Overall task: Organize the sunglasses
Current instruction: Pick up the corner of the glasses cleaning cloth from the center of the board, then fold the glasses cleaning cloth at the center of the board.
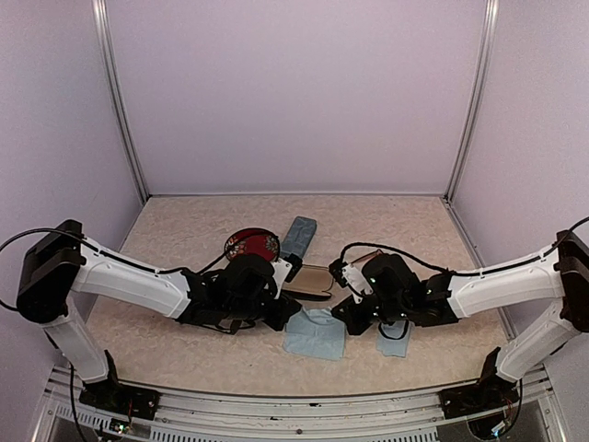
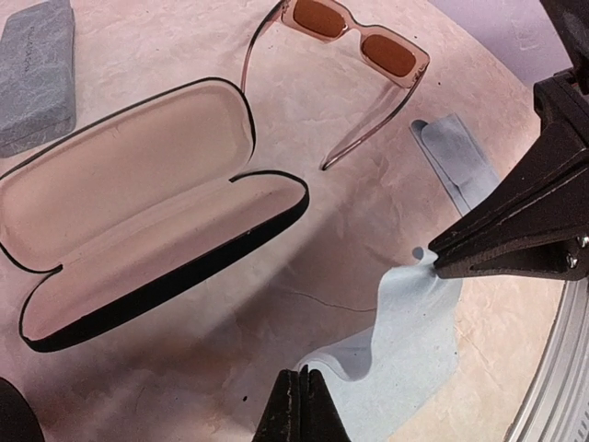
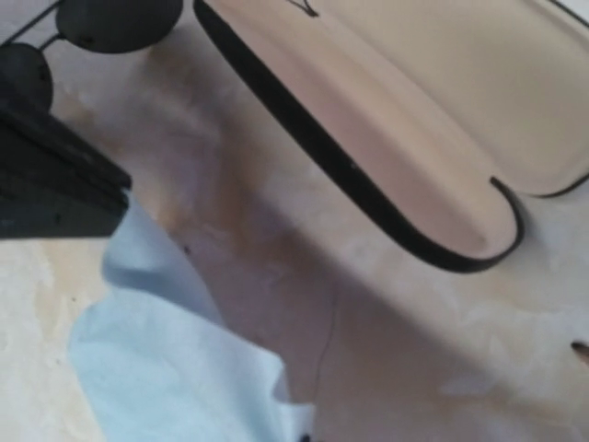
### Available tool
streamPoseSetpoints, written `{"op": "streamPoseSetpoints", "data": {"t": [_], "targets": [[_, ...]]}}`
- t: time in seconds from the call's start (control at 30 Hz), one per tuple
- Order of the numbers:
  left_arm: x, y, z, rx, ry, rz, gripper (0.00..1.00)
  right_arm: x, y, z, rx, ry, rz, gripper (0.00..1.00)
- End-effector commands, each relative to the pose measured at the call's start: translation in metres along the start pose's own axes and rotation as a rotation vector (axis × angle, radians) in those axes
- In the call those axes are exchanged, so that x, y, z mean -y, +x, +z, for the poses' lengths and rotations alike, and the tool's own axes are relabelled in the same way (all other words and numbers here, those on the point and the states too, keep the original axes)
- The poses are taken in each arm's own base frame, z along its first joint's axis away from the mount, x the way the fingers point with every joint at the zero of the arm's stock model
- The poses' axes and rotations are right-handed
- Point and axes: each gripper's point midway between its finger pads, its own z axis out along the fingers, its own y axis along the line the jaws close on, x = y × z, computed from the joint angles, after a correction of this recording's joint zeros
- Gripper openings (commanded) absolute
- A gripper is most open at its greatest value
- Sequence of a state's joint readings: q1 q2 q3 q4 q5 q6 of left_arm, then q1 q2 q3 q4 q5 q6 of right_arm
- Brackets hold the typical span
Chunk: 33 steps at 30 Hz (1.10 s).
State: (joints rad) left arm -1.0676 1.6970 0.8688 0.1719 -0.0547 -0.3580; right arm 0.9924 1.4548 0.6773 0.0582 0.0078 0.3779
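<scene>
Left gripper (image 2: 300,376) pressed together, pinching edge of blue cloth (image 2: 414,341). Right gripper (image 2: 434,261) clamped on raised cloth corner. Reddish-brown sunglasses (image 2: 354,37) on surface (image 2: 386,203) beyond open case (image 2: 138,203). Black-framed sunglasses (image 3: 92,23) beside case.

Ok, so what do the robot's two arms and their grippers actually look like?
Both the left arm and right arm have white shell links between chunky black joints, with thin black cables looping alongside. The left gripper and right gripper are black, with tapering wedge fingers.
</scene>
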Motion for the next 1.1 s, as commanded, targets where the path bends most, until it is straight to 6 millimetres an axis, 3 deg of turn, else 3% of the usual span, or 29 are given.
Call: {"op": "streamPoseSetpoints", "data": {"t": [0.0,0.2,0.47,0.8,1.07], "targets": [[0.0,-0.01,-0.015,0.044,-0.005,0.016,0.0,-0.001,-0.01,-0.011,0.046,-0.019,-0.03,0.0],[0.008,-0.014,-0.027,0.059,-0.003,0.042,0.0,-0.006,-0.017,-0.022,0.077,-0.045,-0.032,0.0],[0.033,-0.019,-0.051,0.089,0.007,0.091,0.0,-0.027,-0.022,-0.039,0.105,-0.149,-0.043,0.0],[0.059,-0.001,-0.085,0.092,0.003,0.081,0.0,-0.066,-0.016,-0.065,0.106,-0.202,-0.078,0.0],[0.073,0.022,-0.107,0.083,-0.02,0.06,0.0,-0.086,0.002,-0.082,0.104,-0.19,-0.019,0.0]]}}
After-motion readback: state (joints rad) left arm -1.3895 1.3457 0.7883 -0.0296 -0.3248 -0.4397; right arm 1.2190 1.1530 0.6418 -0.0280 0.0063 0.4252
